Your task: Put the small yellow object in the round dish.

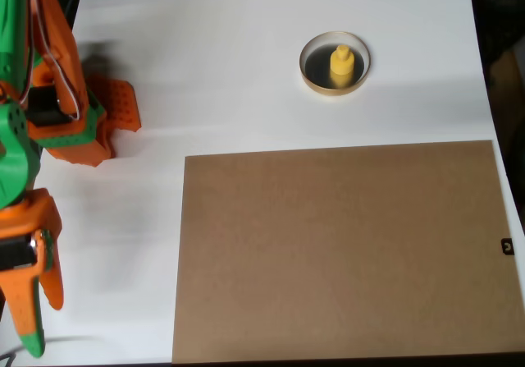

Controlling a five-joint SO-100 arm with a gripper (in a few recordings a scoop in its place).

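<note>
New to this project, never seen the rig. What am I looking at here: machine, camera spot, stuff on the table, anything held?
One picture, taken by a fixed camera looking straight down. The orange and green thing at the left edge is a small robot arm; its two-finger gripper sits at the lower left, holding nothing. I cannot tell whether it is open or shut. On the white table lie a brown board and the round dish. The small yellow object stands upright inside the dish.
</note>
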